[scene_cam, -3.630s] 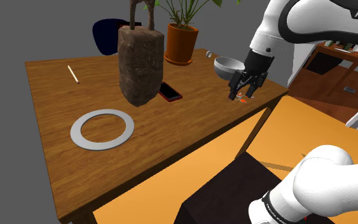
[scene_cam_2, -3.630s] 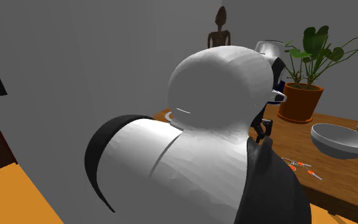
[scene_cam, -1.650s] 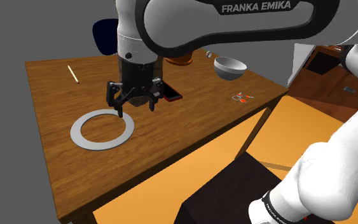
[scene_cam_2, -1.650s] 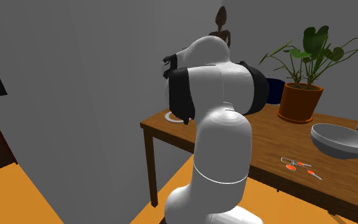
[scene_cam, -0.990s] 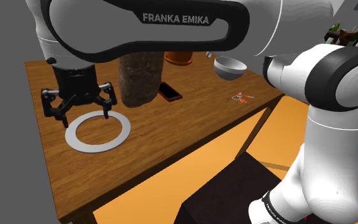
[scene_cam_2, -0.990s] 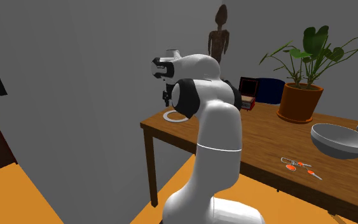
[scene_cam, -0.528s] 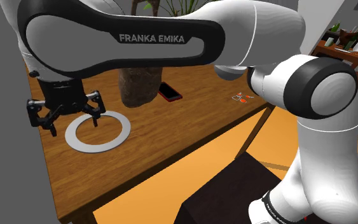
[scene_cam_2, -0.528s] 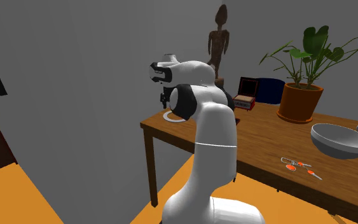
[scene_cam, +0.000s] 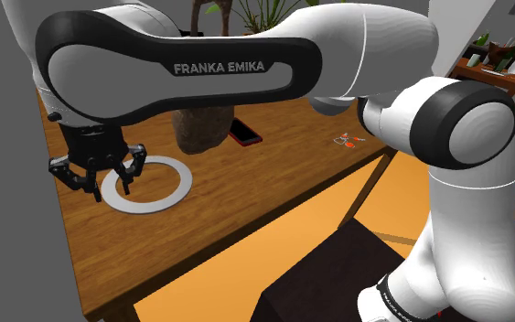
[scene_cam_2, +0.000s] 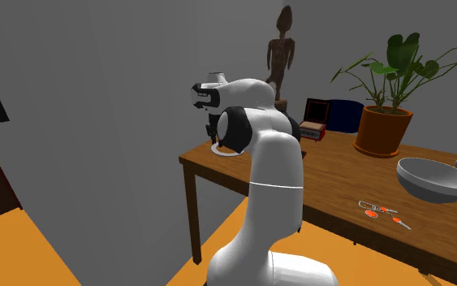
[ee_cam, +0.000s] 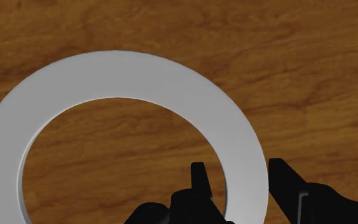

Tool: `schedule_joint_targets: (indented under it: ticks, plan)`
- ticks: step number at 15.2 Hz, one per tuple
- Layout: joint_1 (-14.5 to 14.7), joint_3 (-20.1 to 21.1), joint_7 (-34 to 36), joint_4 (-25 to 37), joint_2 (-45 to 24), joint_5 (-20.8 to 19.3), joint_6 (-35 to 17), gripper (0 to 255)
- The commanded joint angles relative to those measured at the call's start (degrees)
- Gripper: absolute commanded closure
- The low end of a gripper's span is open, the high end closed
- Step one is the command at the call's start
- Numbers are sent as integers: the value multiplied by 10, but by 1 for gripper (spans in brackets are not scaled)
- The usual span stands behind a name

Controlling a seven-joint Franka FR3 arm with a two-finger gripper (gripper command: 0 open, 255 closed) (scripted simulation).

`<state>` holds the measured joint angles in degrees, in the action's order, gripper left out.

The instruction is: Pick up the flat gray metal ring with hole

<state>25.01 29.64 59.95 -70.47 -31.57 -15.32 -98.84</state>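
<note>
- the gripper is spread open, its fingers astride the band of the flat grey ring, one inside the hole, one outside; neither looks to press the band, so nothing is grasped
- the ring lies flat on the wooden counter; the approach seems done; closing on the band and lifting remain, as I judge it
- the counter's edge runs just beyond the outer finger, toward the shoulder view's left; little room that way
- a rough brown block stands near the ring's far side, a red-edged phone beside it; straight up looks the freest way
- orange-tagged keys lie well apart, no hindrance
</note>
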Motion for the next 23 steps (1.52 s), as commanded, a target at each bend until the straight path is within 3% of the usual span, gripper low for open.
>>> schedule_joint_targets:
  ticks: [1,6,23]
  plan:
    - [1,0,0,-2,-2,0,-1,255]
    - [1,0,0,-3,-3,0,-2,255]
    - [42,-4,-10,178,-38,-12,139,255]
